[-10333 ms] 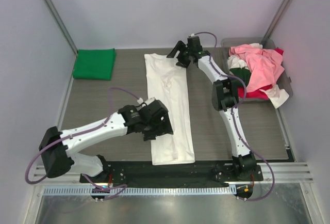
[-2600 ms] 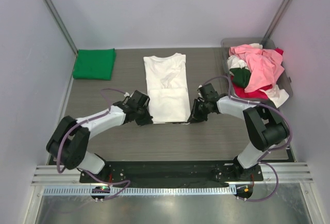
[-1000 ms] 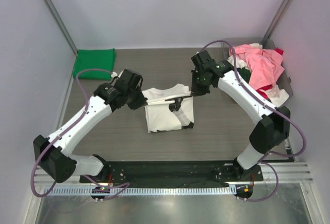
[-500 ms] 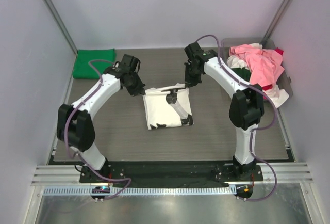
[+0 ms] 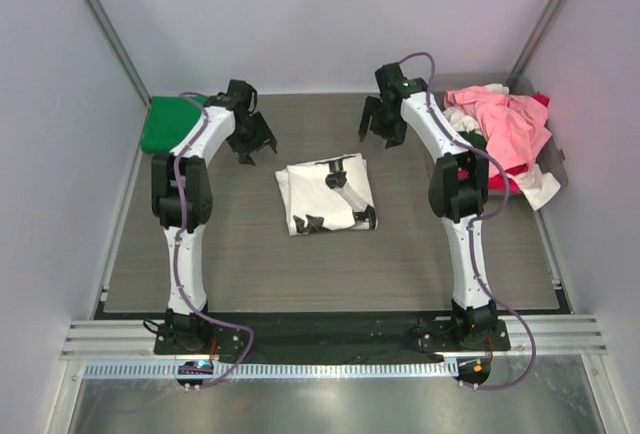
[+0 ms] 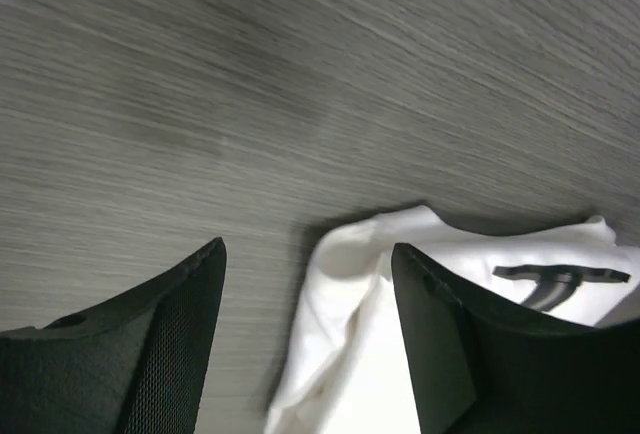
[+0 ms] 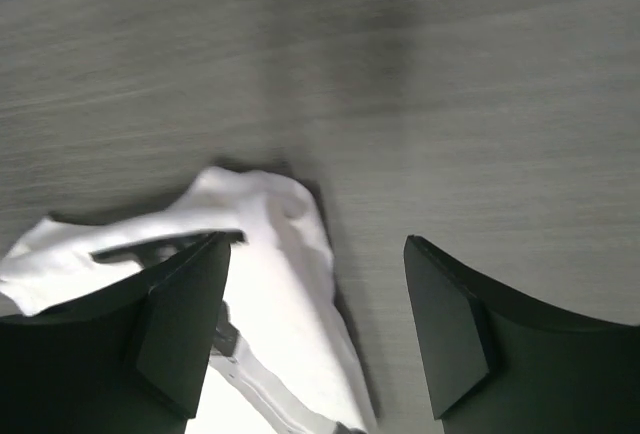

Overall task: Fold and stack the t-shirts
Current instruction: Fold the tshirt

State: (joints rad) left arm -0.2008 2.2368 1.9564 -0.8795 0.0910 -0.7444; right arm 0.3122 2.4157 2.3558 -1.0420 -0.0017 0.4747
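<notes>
As it lies, white t-shirt (image 5: 322, 197), crosswise, print-up

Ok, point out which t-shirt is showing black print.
The folded white t-shirt at mid-table: black print marks its top face. The green t-shirt at far left is plain; the heaped ones at right show none.

- Your top view is bright and evenly lit; shadows on the table (image 5: 230, 254) are faint.
- You get a pink cast on the right wall (image 5: 590, 104).
- Your wrist views are dimmer, with the white t-shirt (image 6: 350, 354) edge blurred.
</notes>
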